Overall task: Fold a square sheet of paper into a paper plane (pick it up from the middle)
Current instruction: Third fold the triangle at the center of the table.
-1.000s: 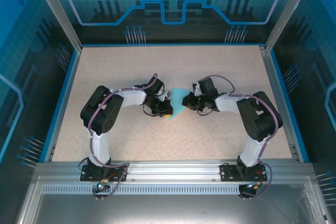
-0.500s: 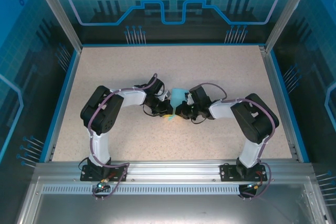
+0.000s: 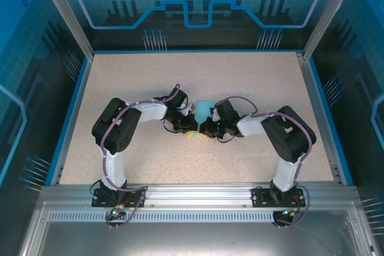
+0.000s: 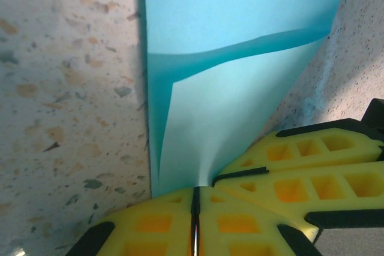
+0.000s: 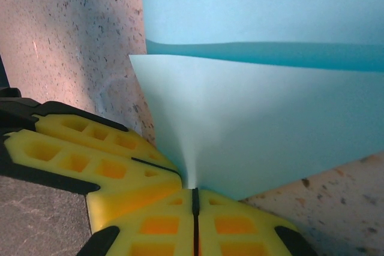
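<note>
Swinging in over the last second, the right jaws now sit right beside the left jaws at the middle of the desk, so the light-blue paper looks doubled over between them, a fold underway I'd guess. The right set is clamped tight and the left is slightly open on the paper's near edge. From above the arms hide most of it, so can't tell how neat the crease is.
</note>
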